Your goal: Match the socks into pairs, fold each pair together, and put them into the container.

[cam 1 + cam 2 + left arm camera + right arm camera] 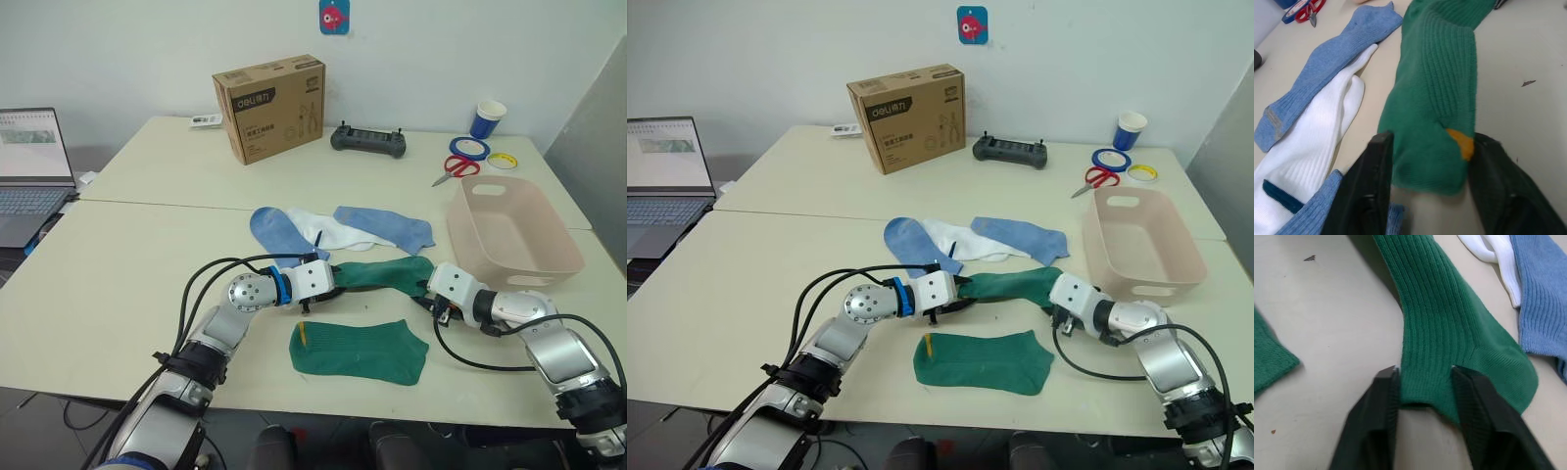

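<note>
Pairing step: left gripper [1422,188] and right gripper [1425,404] each close around one end of a green sock [382,273], lying just beyond the second green sock [360,350]. Next: lay it squarely on that one, then fold; container [509,257] sits right

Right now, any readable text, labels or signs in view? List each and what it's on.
"deli": brand mark on the brown cardboard box; the Chinese characters and small print under it are too small to read.
Laptop screen: content too blurred to read.
Blue wall sign: a red fish picture, no legible words.
Blue paper cup, tape rolls, black controller: no readable text.
</note>
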